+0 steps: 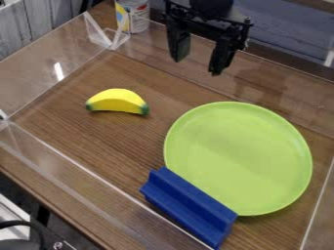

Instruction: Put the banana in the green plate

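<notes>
A small yellow banana point(117, 102) with a dark green tip lies on the wooden tabletop at the left of centre. To its right rests the large round green plate point(237, 156), with nothing on it. My gripper point(196, 57) hangs above the far side of the table, pointing down, its two black fingers point(220, 54) spread apart and empty. It is well behind both the banana and the plate, touching neither.
A blue ridged block point(188, 204) lies at the plate's near edge, overlapping its rim. Clear plastic walls point(53, 166) fence the table on the left and front. A can point(129, 15) stands at the far edge behind the wall.
</notes>
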`<state>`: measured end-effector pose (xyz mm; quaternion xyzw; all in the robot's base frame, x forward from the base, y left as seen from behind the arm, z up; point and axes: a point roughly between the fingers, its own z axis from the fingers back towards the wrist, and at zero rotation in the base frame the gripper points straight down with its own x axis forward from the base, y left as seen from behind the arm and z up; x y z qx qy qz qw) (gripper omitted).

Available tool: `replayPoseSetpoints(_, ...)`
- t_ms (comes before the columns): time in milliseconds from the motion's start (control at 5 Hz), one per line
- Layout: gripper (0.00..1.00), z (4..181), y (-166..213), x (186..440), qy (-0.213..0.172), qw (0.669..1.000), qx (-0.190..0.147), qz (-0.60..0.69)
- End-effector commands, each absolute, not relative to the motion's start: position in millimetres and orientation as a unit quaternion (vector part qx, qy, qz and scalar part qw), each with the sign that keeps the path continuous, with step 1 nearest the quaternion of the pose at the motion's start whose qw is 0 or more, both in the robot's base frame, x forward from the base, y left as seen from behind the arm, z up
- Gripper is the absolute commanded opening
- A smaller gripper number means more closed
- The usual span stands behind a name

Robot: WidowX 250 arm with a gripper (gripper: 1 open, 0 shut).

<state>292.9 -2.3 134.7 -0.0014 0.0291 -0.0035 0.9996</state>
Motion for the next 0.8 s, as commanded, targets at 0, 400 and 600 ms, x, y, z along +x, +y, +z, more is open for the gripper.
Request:
replayPoseSetpoints(0, 1.0, 128.0, 0.5, 291.4, 0.038, 0.999, 0.0, -0.02)
replayPoseSetpoints(400, 1.0, 120.2, 44.3, 272.5, 0.054, 0.969, 0.01, -0.242)
replayPoseSetpoints(600, 1.0, 113.9, 72.6, 266.6, 0.05, 0.944, 0.015, -0.325)
